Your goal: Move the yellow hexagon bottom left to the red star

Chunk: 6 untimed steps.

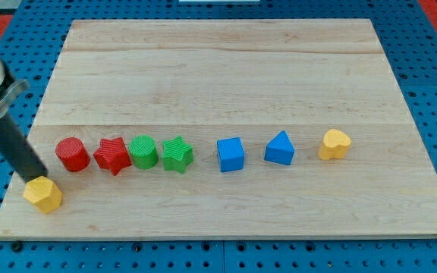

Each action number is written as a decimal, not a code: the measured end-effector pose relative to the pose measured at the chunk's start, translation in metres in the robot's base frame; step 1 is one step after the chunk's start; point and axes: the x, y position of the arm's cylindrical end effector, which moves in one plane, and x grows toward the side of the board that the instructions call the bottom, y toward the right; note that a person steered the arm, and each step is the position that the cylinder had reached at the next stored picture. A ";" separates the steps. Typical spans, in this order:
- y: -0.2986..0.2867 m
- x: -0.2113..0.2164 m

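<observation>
The yellow hexagon [43,194] lies near the board's bottom left corner. The red star [112,155] sits up and to the right of it, in a row of blocks. My tip [35,179] rests at the hexagon's upper left edge, touching or nearly touching it. The rod slants up to the view's left edge. The red star stands between a red cylinder [72,154] on its left and a green cylinder [143,152] on its right.
The row goes on to the right with a green star [177,154], a blue cube [231,154], a blue triangular block [280,149] and a yellow heart-shaped block [334,144]. The wooden board [226,68] lies on a blue pegboard.
</observation>
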 end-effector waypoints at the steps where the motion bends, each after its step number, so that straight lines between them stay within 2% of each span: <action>1: -0.035 0.031; 3: 0.058 0.032; 4: 0.025 0.035; 6: 0.028 0.004</action>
